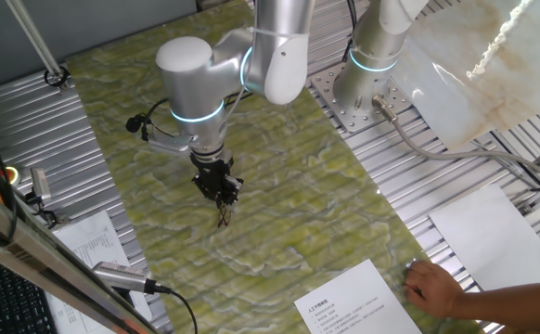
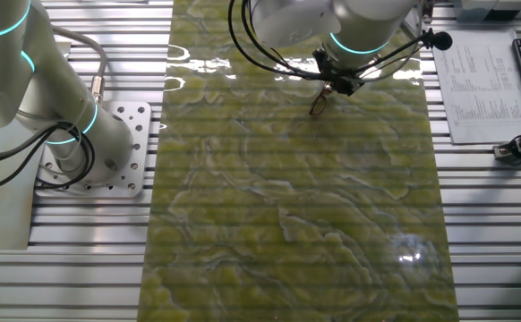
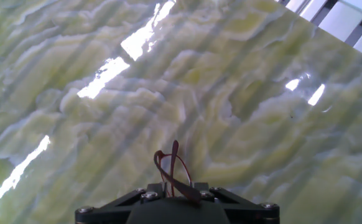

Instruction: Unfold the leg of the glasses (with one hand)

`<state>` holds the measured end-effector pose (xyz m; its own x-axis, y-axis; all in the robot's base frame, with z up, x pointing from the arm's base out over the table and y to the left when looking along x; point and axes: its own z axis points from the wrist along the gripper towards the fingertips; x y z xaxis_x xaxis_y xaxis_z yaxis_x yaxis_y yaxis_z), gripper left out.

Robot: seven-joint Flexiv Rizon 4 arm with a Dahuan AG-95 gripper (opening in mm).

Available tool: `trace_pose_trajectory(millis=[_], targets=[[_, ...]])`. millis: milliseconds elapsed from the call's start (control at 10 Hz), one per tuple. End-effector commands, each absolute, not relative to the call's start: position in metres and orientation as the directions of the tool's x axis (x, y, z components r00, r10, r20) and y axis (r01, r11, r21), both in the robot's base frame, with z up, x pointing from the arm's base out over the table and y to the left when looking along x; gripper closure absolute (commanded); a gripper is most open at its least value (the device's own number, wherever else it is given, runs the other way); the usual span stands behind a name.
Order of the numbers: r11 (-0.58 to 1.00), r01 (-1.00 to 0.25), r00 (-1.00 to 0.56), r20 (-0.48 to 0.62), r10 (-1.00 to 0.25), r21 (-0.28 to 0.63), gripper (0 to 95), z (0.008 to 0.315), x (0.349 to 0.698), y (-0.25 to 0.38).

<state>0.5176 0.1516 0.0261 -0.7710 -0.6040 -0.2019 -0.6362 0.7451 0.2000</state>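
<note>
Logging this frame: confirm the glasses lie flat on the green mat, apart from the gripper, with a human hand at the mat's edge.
Wrong on one point: the glasses do not lie apart. They hang from the gripper, shut on them above the green mat, as the hand view shows. The human hand is at the mat's edge.

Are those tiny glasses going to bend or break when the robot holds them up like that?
Probably bendy: the glasses are thin dark-red wire, dangling below the gripper above the green mat. They look very light, so they may swing when the arm moves. Such thin wire could slip or twist in the fingers, so a gentle pinch seems safest.
</note>
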Motion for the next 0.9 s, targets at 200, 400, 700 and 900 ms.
trace_pose_trajectory(millis=[200, 400, 700, 900], targets=[[0.745, -0.634, -0.773, -0.194, -0.604, 0.208, 76.0, 0.0248, 0.5179, 0.1513], [0.747, -0.623, -0.782, -0.200, -0.590, 0.231, 76.0, 0.0245, 0.5180, 0.1517], [0.746, -0.617, -0.787, -0.199, -0.585, 0.250, 95.0, 0.0244, 0.5182, 0.1523], [0.741, -0.620, -0.784, -0.201, -0.587, 0.257, 95.0, 0.0243, 0.5182, 0.1525]])
